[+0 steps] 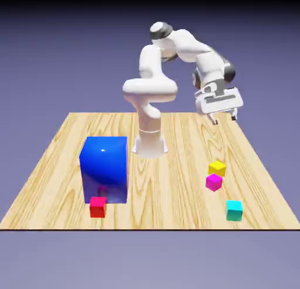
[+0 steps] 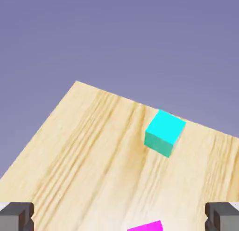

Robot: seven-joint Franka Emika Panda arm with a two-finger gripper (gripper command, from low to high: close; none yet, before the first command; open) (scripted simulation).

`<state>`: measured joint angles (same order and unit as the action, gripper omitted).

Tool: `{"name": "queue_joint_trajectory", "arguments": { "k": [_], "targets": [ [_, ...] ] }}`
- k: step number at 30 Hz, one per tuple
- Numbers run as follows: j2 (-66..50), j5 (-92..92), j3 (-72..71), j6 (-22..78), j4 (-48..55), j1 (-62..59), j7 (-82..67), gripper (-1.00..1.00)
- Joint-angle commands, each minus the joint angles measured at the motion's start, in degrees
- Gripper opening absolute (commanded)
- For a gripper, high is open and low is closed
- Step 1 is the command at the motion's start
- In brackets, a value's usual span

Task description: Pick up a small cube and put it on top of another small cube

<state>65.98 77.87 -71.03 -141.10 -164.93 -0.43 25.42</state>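
A pale wooden counter (image 1: 170, 194), its grain running in wavy brown streaks, spreads before a plain blue-violet backdrop (image 1: 47, 65) that darkens to black along the top of the exterior view. The counter looks narrower at its far edge and wider at its near one, where a thin dark line marks the border above a flat, greyish-violet expanse that may be floor or simply more backdrop. Light falls brightly on the wood, washing it nearly white toward the bottom of the hand view, while farther up a corner of the counter stands out against the even violet.
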Motion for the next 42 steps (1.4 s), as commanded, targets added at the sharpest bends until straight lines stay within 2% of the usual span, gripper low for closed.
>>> {"name": "queue_joint_trajectory", "arguments": {
  "k": [1, 18, 20, 26, 27, 34, 36, 42],
  "targets": [
    [0.98, 2.28, -2.08, 0.96, -0.12, -0.03, -0.5, 0.0],
    [17.54, 40.98, -37.38, 17.32, -2.07, -0.59, -8.97, 0.0],
    [17.91, 41.84, -38.16, 17.68, -2.11, -0.6, -9.15, 0.0],
    [22.74, 53.79, -49.1, 16.86, 5.97, -9.15, -12.4, 0.0],
    [22.74, 53.79, -49.1, 16.86, 5.97, -9.15, -12.4, -1.0],
    [17.91, 41.84, -38.16, 17.68, -2.11, -0.6, -9.15, -1.0],
    [16.24, 39.35, -37.41, 16.77, -2.02, 0.34, -8.83, -1.0],
    [9.26, 24.4, -37.75, 15.16, 3.81, -7.09, 5.56, -1.0]
  ]
}}
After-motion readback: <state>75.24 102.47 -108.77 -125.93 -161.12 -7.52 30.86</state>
